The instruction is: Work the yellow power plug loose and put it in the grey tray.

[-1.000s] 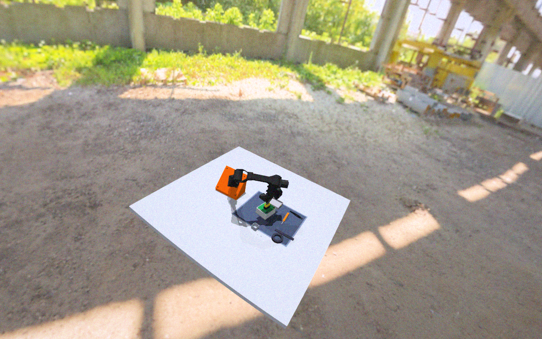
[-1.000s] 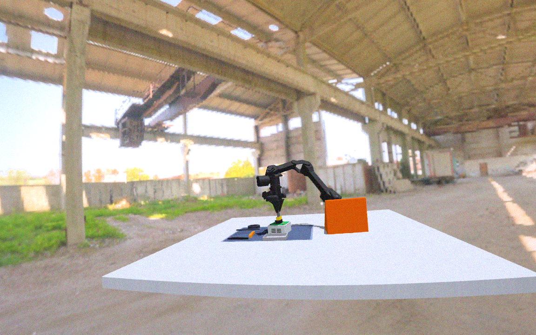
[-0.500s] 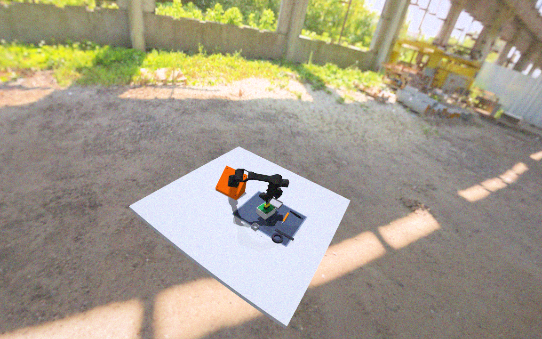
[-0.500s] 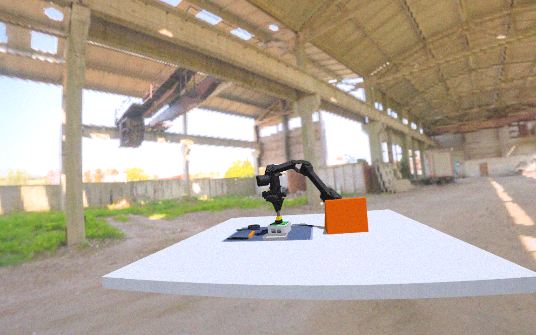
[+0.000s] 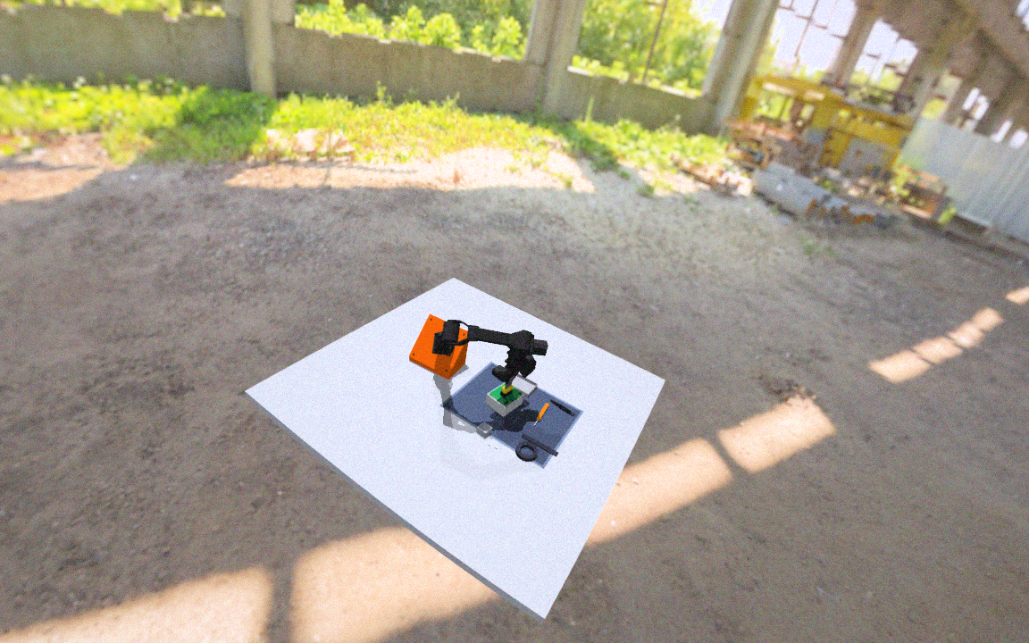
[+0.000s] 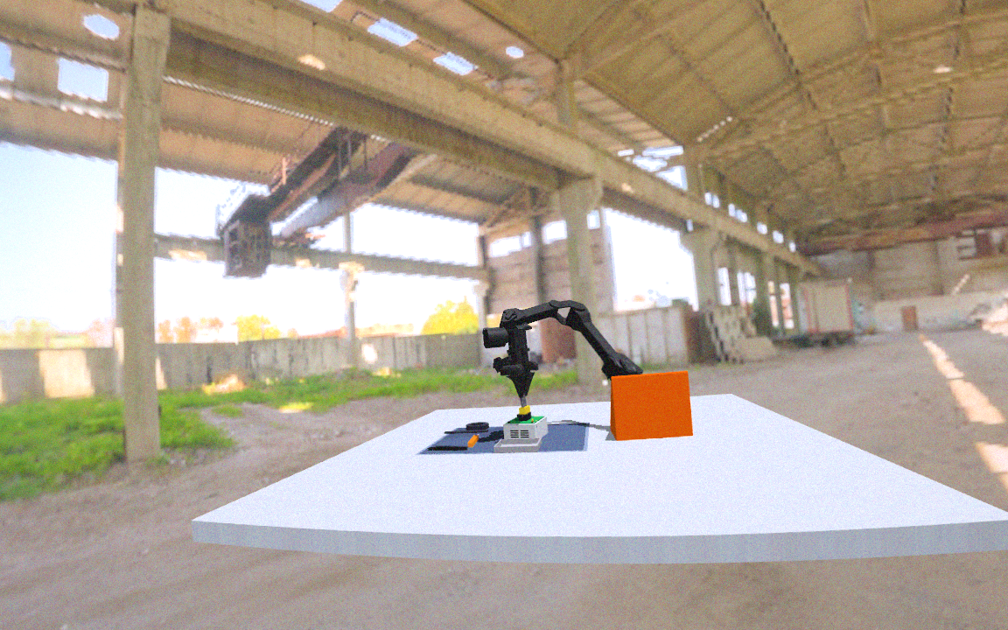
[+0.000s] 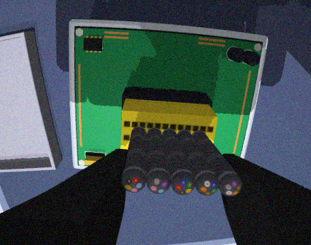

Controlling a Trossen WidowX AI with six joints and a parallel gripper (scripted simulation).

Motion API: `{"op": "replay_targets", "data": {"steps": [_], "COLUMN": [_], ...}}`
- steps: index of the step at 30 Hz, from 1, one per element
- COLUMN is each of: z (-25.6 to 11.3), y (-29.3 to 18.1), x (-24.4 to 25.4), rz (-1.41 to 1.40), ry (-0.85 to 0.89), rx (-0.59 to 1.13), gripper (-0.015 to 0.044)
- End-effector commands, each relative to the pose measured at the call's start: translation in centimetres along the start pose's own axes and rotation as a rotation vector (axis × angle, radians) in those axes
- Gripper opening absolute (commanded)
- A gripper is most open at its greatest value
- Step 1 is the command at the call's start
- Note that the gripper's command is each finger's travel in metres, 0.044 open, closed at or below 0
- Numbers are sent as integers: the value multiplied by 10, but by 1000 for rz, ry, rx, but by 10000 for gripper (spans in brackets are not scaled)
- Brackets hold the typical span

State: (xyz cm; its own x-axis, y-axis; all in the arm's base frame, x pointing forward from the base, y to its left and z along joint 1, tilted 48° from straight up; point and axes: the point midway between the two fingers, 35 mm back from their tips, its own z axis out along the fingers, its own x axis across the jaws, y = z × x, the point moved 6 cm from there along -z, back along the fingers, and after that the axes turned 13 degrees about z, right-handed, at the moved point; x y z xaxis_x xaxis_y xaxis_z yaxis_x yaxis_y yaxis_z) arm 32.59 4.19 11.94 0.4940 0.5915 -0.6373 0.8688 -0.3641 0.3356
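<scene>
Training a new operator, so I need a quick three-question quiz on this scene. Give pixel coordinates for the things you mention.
1. True or false: the yellow power plug [image 5: 506,390] [image 6: 524,411] [image 7: 169,110] is lying in the grey tray [image 5: 524,386] [image 6: 518,445] [image 7: 15,102].
2. What is the gripper [image 5: 507,382] [image 6: 523,401] [image 7: 174,163] shut on: a) the screwdriver, b) the plug or its cables, c) the tape roll?
3. Fill in: the arm's mounting block [image 5: 437,347] [image 6: 652,405] is coloured ____.

Key: 1 false; 2 b; 3 orange.
</scene>
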Motion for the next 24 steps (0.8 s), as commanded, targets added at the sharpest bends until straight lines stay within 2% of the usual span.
{"op": "replay_targets", "data": {"steps": [1,5,10,21,24], "z": [-13,-14,-15,-24,-11], "y": [1,1,-3,-3,-3], "x": [-14,-14,4,4,3], "rz": [-1,-1,1,1,1], "ry": [109,107,-14,-14,-15], "rx": [-1,-1,-29,-29,-29], "gripper": [0,0,0,0,0]}}
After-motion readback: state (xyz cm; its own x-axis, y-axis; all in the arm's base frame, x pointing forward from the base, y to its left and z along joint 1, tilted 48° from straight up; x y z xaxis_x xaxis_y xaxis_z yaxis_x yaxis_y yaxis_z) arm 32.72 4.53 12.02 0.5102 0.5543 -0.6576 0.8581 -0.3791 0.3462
